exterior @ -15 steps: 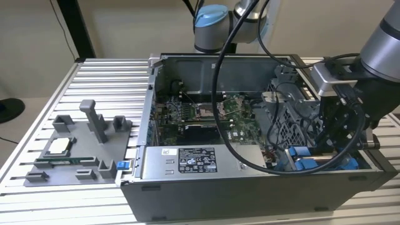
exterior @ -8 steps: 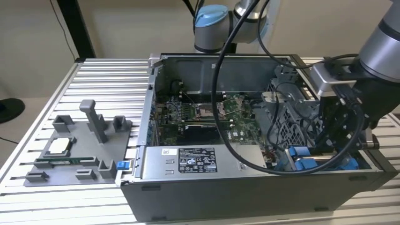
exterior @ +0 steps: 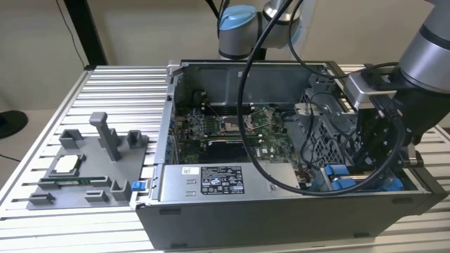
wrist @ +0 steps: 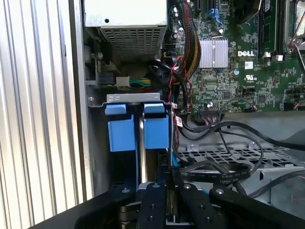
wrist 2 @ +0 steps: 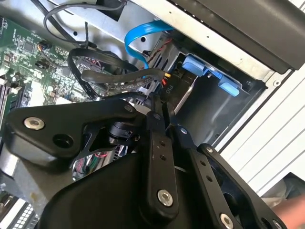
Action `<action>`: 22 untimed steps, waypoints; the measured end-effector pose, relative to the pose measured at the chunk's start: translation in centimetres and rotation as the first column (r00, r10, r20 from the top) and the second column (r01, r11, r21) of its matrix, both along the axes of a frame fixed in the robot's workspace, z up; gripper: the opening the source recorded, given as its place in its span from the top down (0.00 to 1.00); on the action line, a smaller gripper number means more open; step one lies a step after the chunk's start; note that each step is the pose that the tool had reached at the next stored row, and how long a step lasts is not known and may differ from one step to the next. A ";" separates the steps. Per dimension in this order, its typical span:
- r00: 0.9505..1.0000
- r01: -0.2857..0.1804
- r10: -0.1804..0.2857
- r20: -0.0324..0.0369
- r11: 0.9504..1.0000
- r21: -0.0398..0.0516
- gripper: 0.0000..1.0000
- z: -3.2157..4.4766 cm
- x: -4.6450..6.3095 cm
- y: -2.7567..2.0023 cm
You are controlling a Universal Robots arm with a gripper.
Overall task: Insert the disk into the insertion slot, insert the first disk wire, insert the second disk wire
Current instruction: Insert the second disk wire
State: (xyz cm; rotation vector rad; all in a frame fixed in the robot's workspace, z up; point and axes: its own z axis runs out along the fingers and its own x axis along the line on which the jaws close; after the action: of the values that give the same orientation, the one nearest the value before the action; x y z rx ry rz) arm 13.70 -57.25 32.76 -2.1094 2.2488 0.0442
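Item: disk (wrist: 140, 129). In the first wrist view, two bright blue plastic frame tabs side by side under a grey metal bracket, seated edge-on in the insertion slot (wrist: 90, 143), a grey sheet-metal bay against the case wall. It sits just ahead of the fingertips. In the exterior view the blue fittings (exterior: 336, 176) show at the case's near corner, toward the exterior view's right.

Item: wires. A black cable bundle (wrist: 219, 174) lies beside the fingers, over a perforated grey panel (wrist: 224, 155). In the second wrist view a light blue flat cable (wrist 2: 138, 40) arcs beyond the fingertips.

Item: gripper (wrist: 169, 174). Black linkage fingers (wrist 2: 159, 157) brought close together, tips nearly meeting; whether they pinch a wire cannot be told. The arm (exterior: 422, 68) reaches down into the open computer case (exterior: 281, 216), with the gripper lowered at the drive bay.

Item: power-supply box (exterior: 218, 182), grey, labelled, well apart from the fingers.
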 end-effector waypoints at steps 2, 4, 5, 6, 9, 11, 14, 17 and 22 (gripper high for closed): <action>1.000 0.000 0.000 0.000 1.000 -0.005 1.00 0.35 0.0 0.12; 1.000 0.000 0.000 0.000 1.000 0.000 1.00 0.95 0.0 0.10; 1.000 0.000 0.000 0.000 1.000 -0.002 1.00 1.02 0.0 0.07; 1.000 0.000 0.000 0.000 1.000 -0.002 1.00 1.05 0.0 0.05; 1.000 0.000 0.000 0.000 1.000 -0.002 1.00 1.05 0.0 0.05; 1.000 0.000 0.000 0.000 1.000 -0.002 1.00 1.05 0.0 0.05; 1.000 0.000 0.000 0.000 1.000 -0.002 1.00 1.05 0.0 0.05; 1.000 0.000 0.000 0.000 1.000 -0.002 1.00 1.05 0.0 0.05; 1.000 0.000 0.000 0.000 1.000 -0.002 0.00 1.05 0.0 0.05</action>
State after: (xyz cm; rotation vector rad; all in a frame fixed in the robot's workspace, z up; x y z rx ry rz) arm 13.70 -57.19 33.80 -2.1104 2.2499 0.0418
